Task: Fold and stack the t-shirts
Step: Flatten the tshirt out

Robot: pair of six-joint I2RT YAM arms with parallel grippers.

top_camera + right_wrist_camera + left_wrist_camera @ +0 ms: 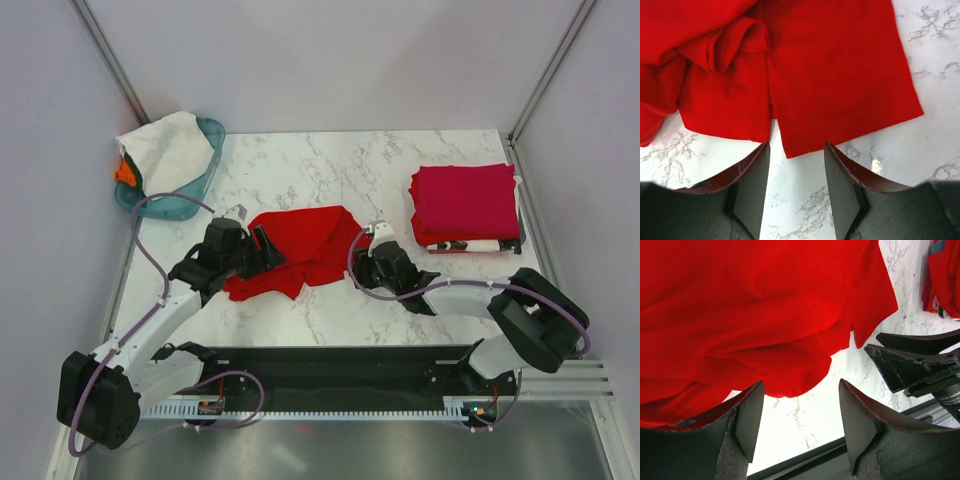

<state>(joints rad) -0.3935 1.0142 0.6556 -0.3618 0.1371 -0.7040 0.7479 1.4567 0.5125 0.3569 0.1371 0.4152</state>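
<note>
Left gripper (800, 412): fingers spread, only the marble table (890, 270) between them. The bright red t-shirt (740, 315) lay just ahead, its bunched hem lying on the table below the left fingertip.

Right gripper (797, 185): jaws also apart, low over bare marble. The shirt's straight edge sat right at the fingertips, not between them.

The left wrist view caught the right gripper's black fingers at its right edge, beside the shirt's sleeve corner. The right wrist view did not show the left gripper at all. It did show a slit between two cloth panels and a rolled fold up left, which the top view flattened out.

The top view alone gave the layout: red shirt crumpled mid-table between both grippers, left side bunched, right side flatter. Further back right was a folded stack, the crimson-pink t-shirt (465, 198) on top of the white t-shirt (470, 245) with dark marks. Far left corner: teal basket (205, 165) holding a white cloth (165, 150), with something orange (124, 172) at its edge.
</note>
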